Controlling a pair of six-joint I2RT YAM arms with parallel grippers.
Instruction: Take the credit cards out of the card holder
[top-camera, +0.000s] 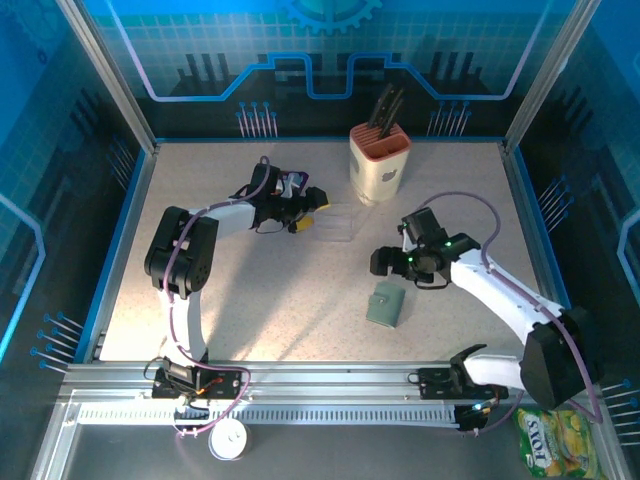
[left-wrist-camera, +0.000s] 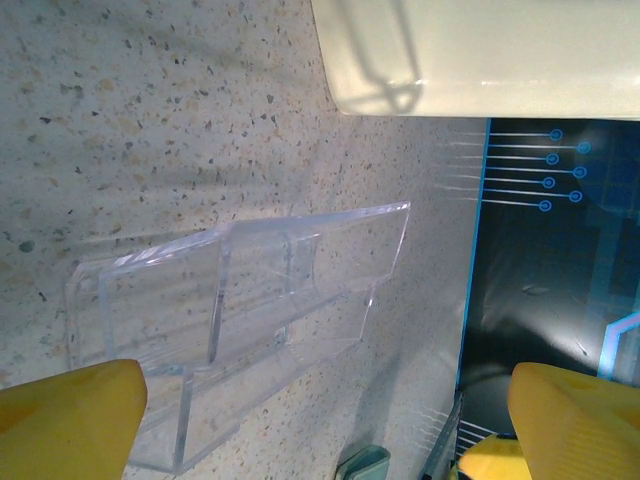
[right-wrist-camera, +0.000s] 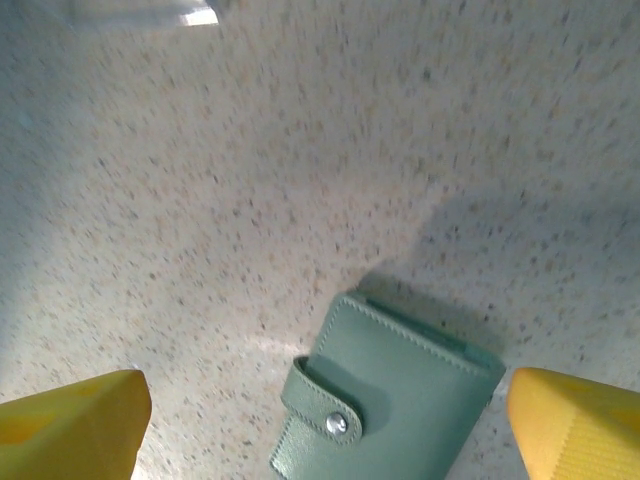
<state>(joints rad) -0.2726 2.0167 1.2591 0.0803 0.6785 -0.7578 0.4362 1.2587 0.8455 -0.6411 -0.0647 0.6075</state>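
Observation:
The card holder is a sage-green wallet lying flat on the speckled table, folded closed with its snap tab fastened. The credit cards are hidden from view. My right gripper hovers just behind the card holder, open, its yellow fingers spread wide with nothing between them. My left gripper stands open further back at the left end of a clear plastic tray, holding nothing. In the left wrist view the yellow fingers frame the tray, and a corner of the card holder peeks in at the bottom.
A beige knife block with dark handles stands at the back, close behind the tray. A yellow-green snack pouch and a white round object lie off the table at the front. Blue walls enclose the table.

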